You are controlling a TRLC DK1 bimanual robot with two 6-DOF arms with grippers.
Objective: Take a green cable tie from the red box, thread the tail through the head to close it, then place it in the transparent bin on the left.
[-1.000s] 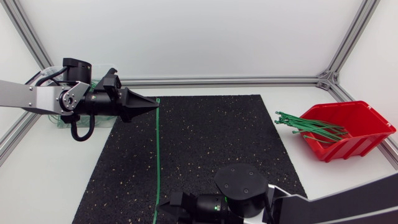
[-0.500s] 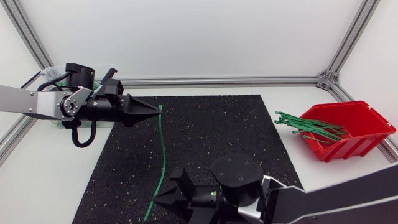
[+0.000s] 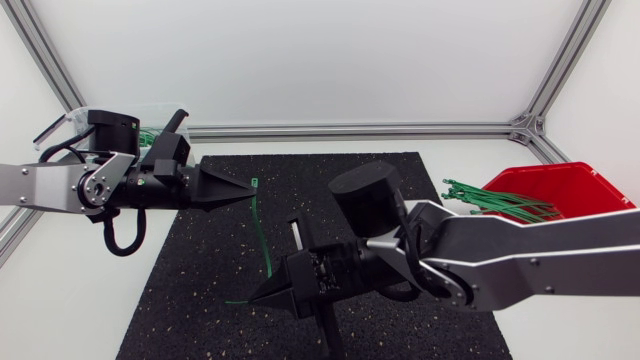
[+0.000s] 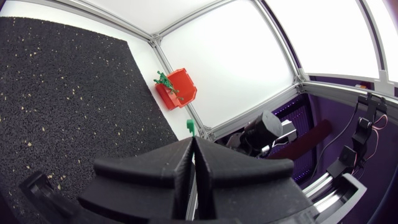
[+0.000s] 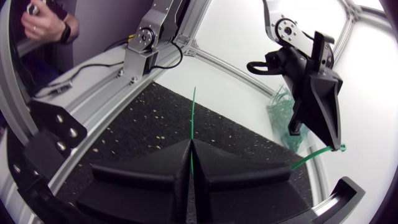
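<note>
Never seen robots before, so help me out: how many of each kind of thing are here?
Tools: 2, left tool, right tool
Red box: 1
Clear bin: 1
Mat: 1
Held tie: 1
Ties in box: too bunched to count
Total: 6, plus the bunch

The mat (image 3: 200,320) is black, rough and grainy — rubber-like, with pale flecks — on a smooth, matt white tabletop (image 3: 60,300). The cable tie (image 3: 261,225) is thin green plastic, the red box (image 3: 575,235) glossy plastic, the bin (image 3: 55,125) clear plastic.
</note>
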